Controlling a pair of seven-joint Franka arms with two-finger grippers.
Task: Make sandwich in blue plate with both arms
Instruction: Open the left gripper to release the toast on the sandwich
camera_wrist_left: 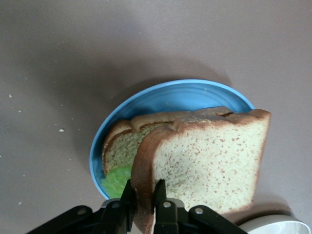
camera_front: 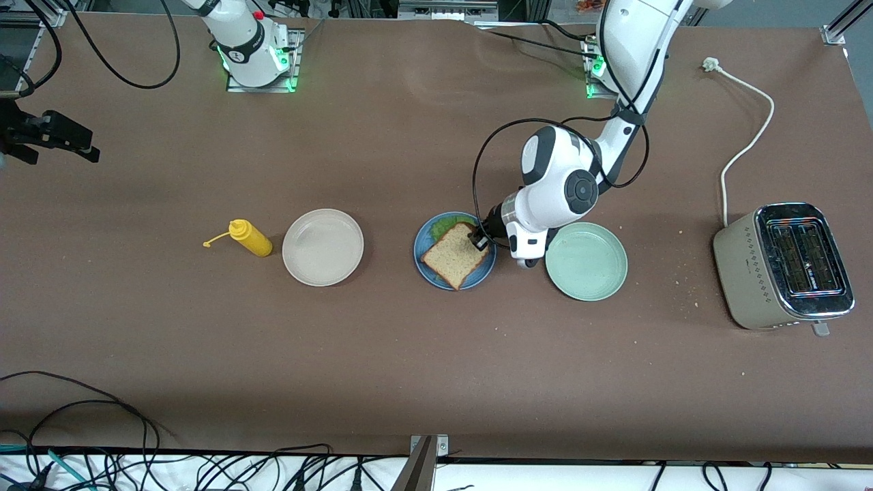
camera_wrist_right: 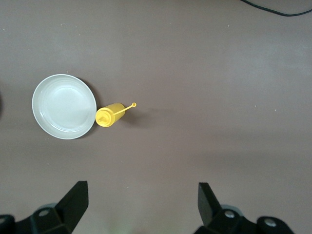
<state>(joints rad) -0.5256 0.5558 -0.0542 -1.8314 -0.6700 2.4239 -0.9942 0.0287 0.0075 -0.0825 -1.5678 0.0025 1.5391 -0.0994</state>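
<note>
From my end, the left claw (camera_wrist_left: 143,202) is clamped on the crust edge of the top bread slice (camera_front: 458,254), holding it tilted over the blue plate (camera_front: 425,240). The bottom slice (camera_wrist_left: 122,144) and lettuce (camera_wrist_left: 116,179) already lie in that plate, directly under the held slice, so I'd guess it's just lower and let go. The right claw (camera_wrist_right: 139,202) waits spread wide, high over the counter (camera_front: 409,354) near the yellow bottle (camera_wrist_right: 109,116) and beige plate (camera_wrist_right: 64,106).
</note>
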